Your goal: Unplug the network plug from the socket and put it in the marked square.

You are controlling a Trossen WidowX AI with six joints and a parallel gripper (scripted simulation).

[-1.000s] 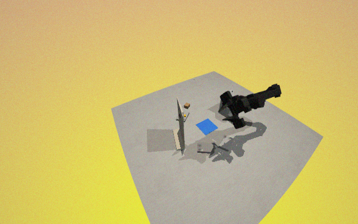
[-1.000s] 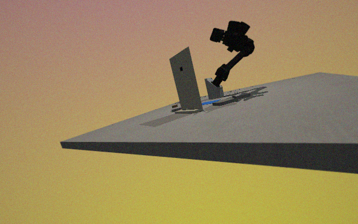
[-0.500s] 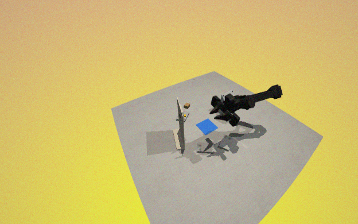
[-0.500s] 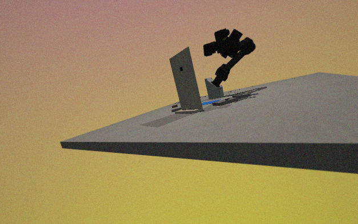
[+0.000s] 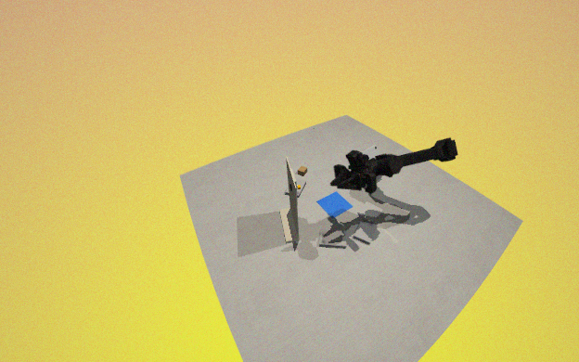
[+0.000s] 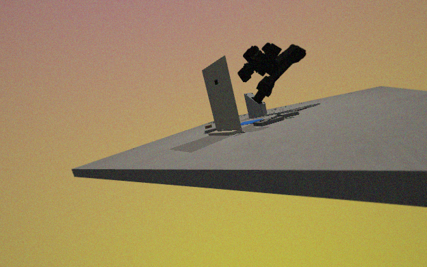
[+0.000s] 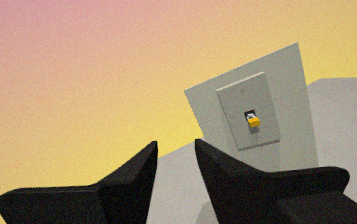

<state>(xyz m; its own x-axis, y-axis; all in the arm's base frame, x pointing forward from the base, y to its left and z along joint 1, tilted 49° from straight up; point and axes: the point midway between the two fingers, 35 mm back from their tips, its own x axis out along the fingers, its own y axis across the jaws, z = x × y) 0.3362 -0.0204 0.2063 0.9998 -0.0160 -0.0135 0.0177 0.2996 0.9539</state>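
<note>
The upright panel (image 5: 294,213) (image 6: 224,103) (image 7: 290,87) stands on the table. The plug (image 5: 299,187) (image 7: 254,121) shows as a small yellow block with a pale part behind it, sticking out of the dark socket opening in the raised plate (image 7: 234,100). Its thin tab is too small to make out. My gripper (image 5: 335,185) (image 7: 176,144) is partly open with nothing between its fingertips. It hangs in the air in front of the panel, apart from it; in the wrist view the plug is right of and above the fingertips. The blue marked square (image 5: 334,203) (image 6: 251,122) lies between panel and arm.
A small brown block (image 5: 302,171) (image 6: 208,126) lies near the panel. Low grey bars (image 5: 332,246) (image 5: 361,239) lie on the table beyond the square. A grey wedge-shaped block (image 6: 256,109) stands by the arm's lower part. The panel has a pale foot (image 5: 285,226) (image 6: 224,132).
</note>
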